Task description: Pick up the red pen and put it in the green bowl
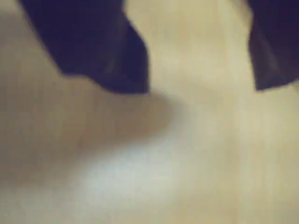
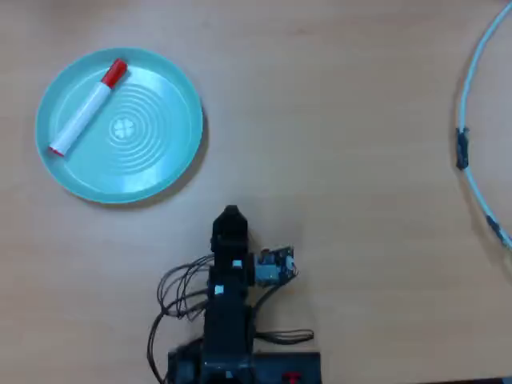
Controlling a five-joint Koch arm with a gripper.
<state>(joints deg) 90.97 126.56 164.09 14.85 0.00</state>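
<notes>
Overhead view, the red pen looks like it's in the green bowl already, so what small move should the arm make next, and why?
Probably none beyond staying parked. The red pen lies inside the green bowl, left of its centre. The gripper is open over bare table, holding nothing, and the arm sits folded away from the bowl.

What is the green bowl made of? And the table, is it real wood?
The green bowl looks like smooth plastic: even teal colour, moulded rings, soft shine. The table looks like pale wood with faint grain lines, but it could be a printed wood-look surface; the overhead view cannot settle that.
</notes>
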